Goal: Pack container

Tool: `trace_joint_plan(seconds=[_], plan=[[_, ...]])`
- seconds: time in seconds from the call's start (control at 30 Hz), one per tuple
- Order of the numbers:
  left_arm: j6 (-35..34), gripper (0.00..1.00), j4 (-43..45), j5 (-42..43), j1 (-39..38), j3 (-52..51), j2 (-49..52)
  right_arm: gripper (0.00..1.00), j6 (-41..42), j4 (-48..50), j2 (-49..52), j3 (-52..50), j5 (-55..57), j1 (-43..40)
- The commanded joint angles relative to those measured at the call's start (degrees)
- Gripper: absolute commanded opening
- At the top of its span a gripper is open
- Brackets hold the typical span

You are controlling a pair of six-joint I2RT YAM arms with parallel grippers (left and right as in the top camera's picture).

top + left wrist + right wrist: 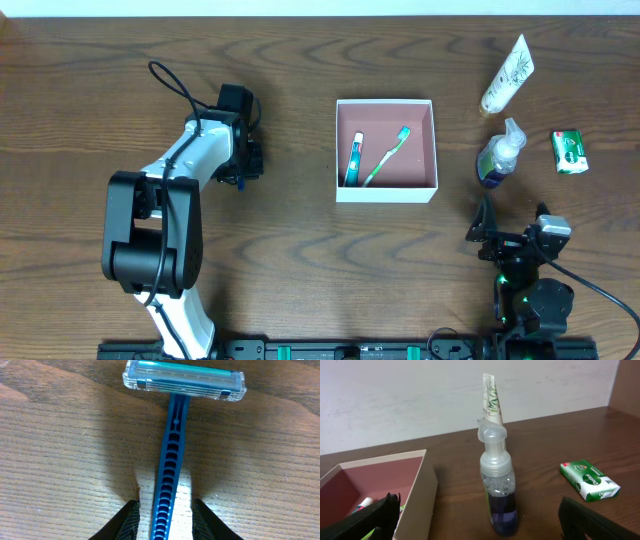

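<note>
The square white-walled container with a pink-brown floor (420, 150) sat mid-table (300, 270) toward the far edge, holding a green toothbrush (386, 156) and a blue-and-white tube (354, 160). The left gripper (167, 512) stood narrowly parted astride the blue plastic razor (172, 440), with gaps showing on both sides. The right gripper (485, 520) gaped wide, facing a clear pump bottle (497, 485).

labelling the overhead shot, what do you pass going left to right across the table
left arm → container → pump bottle → soap box
</note>
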Motion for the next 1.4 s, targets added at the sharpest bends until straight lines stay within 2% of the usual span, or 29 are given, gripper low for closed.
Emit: trace_joint_plan(seconds=[0.0, 0.73, 0.87, 0.97, 1.27, 1.37], plan=[[1.1, 0.36, 0.0, 0.2, 0.2, 0.0, 0.9, 0.99, -0.8, -0.1, -0.3, -0.2, -0.2, -0.6], [1.4, 0.34, 0.1, 1.3, 0.2, 0.0, 3.4, 0.99, -0.8, -0.1, -0.3, -0.2, -0.2, -0.6], [1.4, 0.15, 0.2, 1.2, 0.2, 0.2, 3.3, 0.99, -0.8, -0.1, -0.3, -0.2, -0.2, -0.6], [1.4, 0.06, 0.2, 1.2, 0.2, 0.9, 3.3, 0.99, -0.8, -0.1, -0.3, -0.2, -0.2, -0.6], [-0.1, 0.06, -4.1, 1.8, 0.1, 6.6, -2.1, 0.99, -0.8, -0.1, -0.3, -0.2, -0.2, -0.6], [-0.1, 0.06, -7.2, 8.1, -0.3, 10.0, -5.8, 0.99, -0.8, -0.1, -0.3, -0.2, -0.2, -0.6]])
